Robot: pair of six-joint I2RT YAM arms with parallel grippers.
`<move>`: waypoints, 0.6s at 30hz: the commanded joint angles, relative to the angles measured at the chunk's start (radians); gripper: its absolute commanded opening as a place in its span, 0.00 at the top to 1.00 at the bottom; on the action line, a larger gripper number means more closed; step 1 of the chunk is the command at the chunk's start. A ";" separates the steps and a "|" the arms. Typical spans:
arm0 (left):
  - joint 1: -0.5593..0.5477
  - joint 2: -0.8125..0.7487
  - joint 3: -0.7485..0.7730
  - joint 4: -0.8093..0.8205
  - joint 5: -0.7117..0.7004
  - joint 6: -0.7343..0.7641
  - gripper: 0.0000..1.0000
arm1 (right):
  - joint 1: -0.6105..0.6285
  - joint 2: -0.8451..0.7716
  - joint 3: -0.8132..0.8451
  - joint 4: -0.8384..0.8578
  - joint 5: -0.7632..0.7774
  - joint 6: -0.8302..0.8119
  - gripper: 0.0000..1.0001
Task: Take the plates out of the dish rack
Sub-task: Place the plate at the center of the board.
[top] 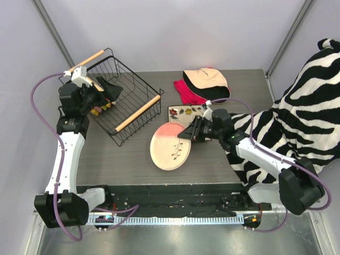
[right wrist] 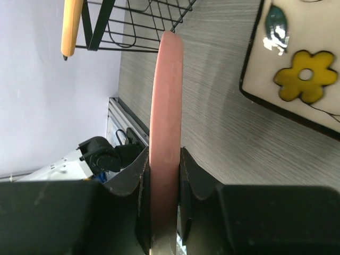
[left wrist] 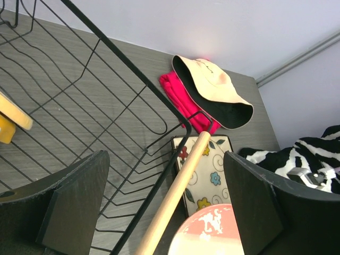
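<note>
The dish rack (top: 125, 98), black wire with two wooden handles, stands at the back left. My left gripper (top: 110, 89) is open and empty above it; in the left wrist view (left wrist: 167, 197) the near handle (left wrist: 178, 186) shows between the jaws. Several coloured plates (top: 101, 109) stand on edge in the rack under the left wrist; a yellow one (left wrist: 10, 118) shows. My right gripper (top: 191, 132) is shut on the right rim of a round pink-and-cream plate (top: 170, 146), seen edge-on (right wrist: 166, 106) between the fingers (right wrist: 164, 175). The square flowered plate (top: 183, 112) lies flat beside it.
A cream-and-black cap (top: 206, 82) lies on a red cloth (top: 186, 91) at the back, right of the rack. A zebra-patterned cloth (top: 305, 106) covers the right side, behind and beneath the right arm. The rack corner (right wrist: 138, 21) is just beyond the pink plate.
</note>
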 commanded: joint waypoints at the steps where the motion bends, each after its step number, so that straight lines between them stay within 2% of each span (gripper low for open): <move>1: -0.009 -0.010 0.012 0.023 0.039 0.021 0.07 | 0.031 0.041 0.053 0.259 -0.005 0.044 0.99; 7: -0.014 -0.006 0.015 0.023 0.046 0.035 0.07 | 0.071 0.177 0.076 0.383 -0.017 0.099 0.99; 10: -0.017 -0.008 0.016 0.019 0.046 0.043 0.04 | 0.099 0.223 0.100 0.402 -0.017 0.099 0.99; 18: -0.024 -0.003 0.021 0.013 0.045 0.049 0.03 | 0.134 0.318 0.125 0.466 -0.020 0.127 0.99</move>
